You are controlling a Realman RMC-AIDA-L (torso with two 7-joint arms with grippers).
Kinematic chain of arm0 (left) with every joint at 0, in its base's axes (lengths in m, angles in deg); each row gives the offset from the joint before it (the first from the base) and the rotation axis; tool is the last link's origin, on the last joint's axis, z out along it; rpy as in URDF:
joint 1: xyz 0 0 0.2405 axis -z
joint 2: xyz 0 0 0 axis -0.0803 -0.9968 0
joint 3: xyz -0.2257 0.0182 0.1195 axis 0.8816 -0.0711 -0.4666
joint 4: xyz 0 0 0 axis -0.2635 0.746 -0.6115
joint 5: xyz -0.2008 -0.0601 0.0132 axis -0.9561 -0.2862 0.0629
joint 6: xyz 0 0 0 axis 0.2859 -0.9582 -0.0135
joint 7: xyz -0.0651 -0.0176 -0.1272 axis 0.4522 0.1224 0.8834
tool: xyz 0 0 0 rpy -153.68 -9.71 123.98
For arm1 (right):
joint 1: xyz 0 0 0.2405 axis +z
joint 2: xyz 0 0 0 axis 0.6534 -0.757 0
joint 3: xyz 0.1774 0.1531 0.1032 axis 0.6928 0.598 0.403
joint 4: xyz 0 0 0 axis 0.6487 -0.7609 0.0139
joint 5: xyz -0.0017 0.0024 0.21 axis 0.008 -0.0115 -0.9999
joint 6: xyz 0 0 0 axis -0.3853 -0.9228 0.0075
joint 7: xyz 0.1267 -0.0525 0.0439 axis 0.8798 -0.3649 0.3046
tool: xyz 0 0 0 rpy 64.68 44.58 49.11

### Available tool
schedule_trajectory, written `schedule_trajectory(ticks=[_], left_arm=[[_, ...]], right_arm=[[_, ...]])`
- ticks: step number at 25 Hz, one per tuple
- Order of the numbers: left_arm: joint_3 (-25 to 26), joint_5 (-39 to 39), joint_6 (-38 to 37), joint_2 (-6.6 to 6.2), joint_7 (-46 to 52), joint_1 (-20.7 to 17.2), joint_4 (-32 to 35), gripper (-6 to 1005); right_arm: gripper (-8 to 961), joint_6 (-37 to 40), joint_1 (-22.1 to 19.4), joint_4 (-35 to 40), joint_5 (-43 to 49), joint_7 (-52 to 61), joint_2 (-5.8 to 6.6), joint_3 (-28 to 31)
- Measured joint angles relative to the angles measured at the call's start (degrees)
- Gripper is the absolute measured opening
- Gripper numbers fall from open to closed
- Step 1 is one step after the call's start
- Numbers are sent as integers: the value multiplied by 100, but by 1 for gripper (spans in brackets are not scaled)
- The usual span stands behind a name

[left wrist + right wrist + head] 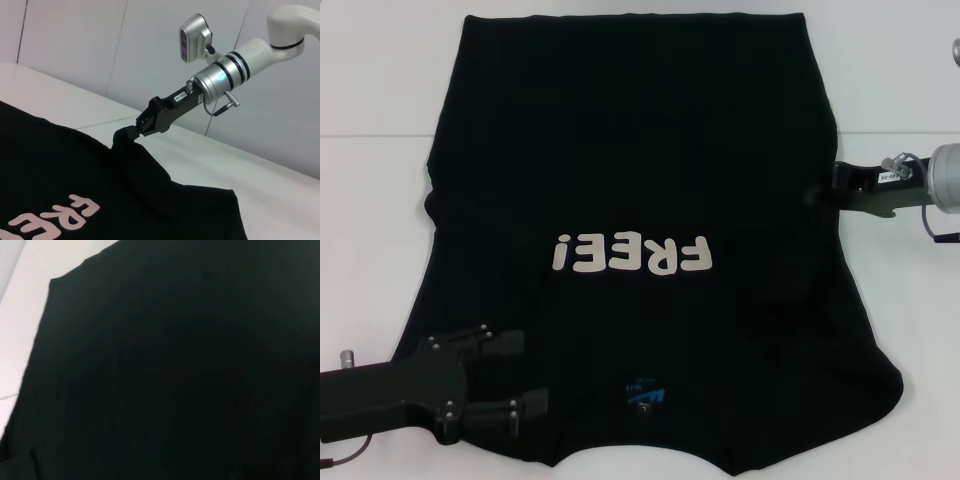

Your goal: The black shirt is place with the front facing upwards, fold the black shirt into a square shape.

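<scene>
Nearest the head camera is my left gripper [525, 375], low on my left side, lying over the near left corner of the black shirt [640, 170]. Its two fingers [505, 343] are spread apart with dark cloth showing between them; they close on nothing, and whether they touch the fabric I cannot tell.

The shirt itself is spread flat on the white table [380, 200] and covers most of the space in front of me. Its front faces up: the white "FREE!" lettering [632, 255] reads upside down from where I look, and the small blue logo [645, 393] sits closer to me, near the collar end. The far edge lies straight across the top of the head view. Around it the table is bare white, with a faint seam line running across it on both sides of the cloth.

My right gripper [825, 192] reaches in from my right, level with the shirt's right edge about halfway along. In the left wrist view the right gripper [137, 125] is pressed together on a small peak of the black shirt [75, 165], which it has raised a little off the table [260, 190], the cloth sloping away from the pinch. The lettering [60, 220] lies well apart from that grip. The right wrist view is filled almost wholly by the black shirt [175, 365], with a strip of the table [25, 305] at one side.
</scene>
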Motion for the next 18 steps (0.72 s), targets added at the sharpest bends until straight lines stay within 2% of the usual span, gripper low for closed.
schedule_trajectory(ticks=[7,12,18], left_arm=[[1,5,0,-1,0,-2,-4,873],[1,9,0,-1,0,-9,-8,872],[68,-54,-24,-22,188,-8,-118,873]], right_arm=[[73,37,-35,-232,-973,-704,-51,0],[296,284,-195,-396,-2033,-1493,-70,0],[451,596,-477,-405,-2757,-2537,-148,1]])
